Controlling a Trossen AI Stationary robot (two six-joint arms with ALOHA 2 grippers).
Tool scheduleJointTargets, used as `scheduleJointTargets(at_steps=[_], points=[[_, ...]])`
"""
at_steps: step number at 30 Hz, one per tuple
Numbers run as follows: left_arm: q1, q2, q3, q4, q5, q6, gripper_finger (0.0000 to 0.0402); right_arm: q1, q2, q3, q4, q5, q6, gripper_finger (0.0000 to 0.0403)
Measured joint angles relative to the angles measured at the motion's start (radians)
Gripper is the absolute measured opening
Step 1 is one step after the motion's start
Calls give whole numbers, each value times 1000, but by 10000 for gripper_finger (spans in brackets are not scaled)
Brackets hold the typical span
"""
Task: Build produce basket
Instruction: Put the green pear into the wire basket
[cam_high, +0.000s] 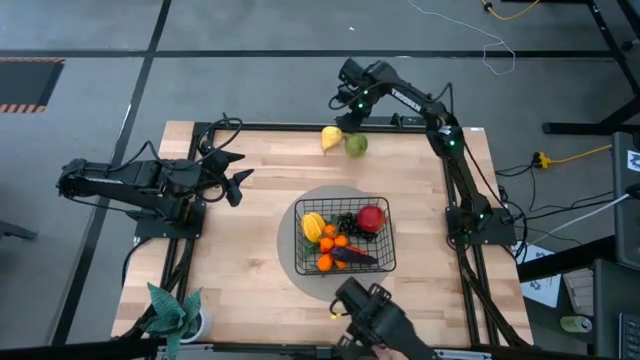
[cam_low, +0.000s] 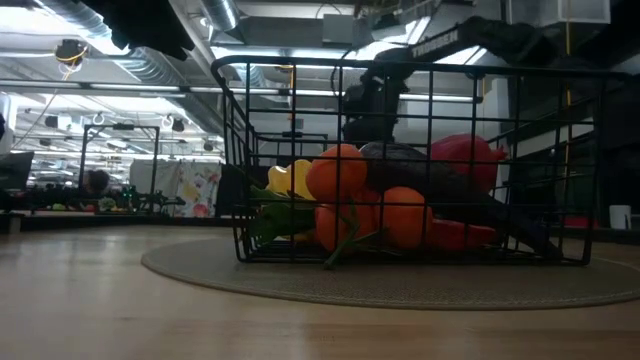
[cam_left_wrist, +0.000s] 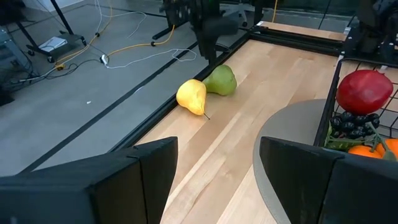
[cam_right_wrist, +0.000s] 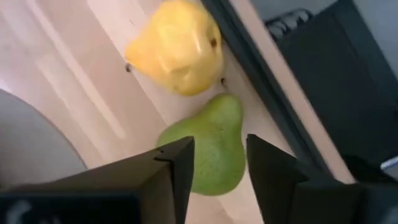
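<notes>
The black wire basket stands on a round grey mat at mid-table and holds a red fruit, dark grapes, a yellow ridged fruit, oranges and an eggplant; the low view shows its mesh wall close up. By the far edge a yellow pear and a green pear lie side by side on the wood. My right gripper hangs open just above the green pear, fingers pointing down on either side of it. My left gripper waits open at the table's left.
A black frame rail runs along the far edge right behind the pears. A green potted plant stands at the near left corner. A dark device sits at the near edge in front of the basket.
</notes>
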Motion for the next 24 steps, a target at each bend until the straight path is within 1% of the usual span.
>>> scheduleJointTargets(at_steps=[4,8,10,15,18,21,24], points=[[0,0,0,-4,0,0,218,13,41,0,-18,84,7,133],[0,0,0,-8,0,0,218,26,54,0,-61,91,6,133],[0,0,0,-8,0,0,218,37,52,-21,-77,89,0,133],[0,0,0,-19,6,-7,218,42,23,-127,-97,68,-31,134],[0,0,0,-46,12,-35,218,41,-2,-210,-71,62,-9,134],[0,0,0,-69,11,-60,218,45,-43,-297,-89,71,4,134],[0,0,0,-68,12,-61,218,54,-80,-392,-20,95,29,133]])
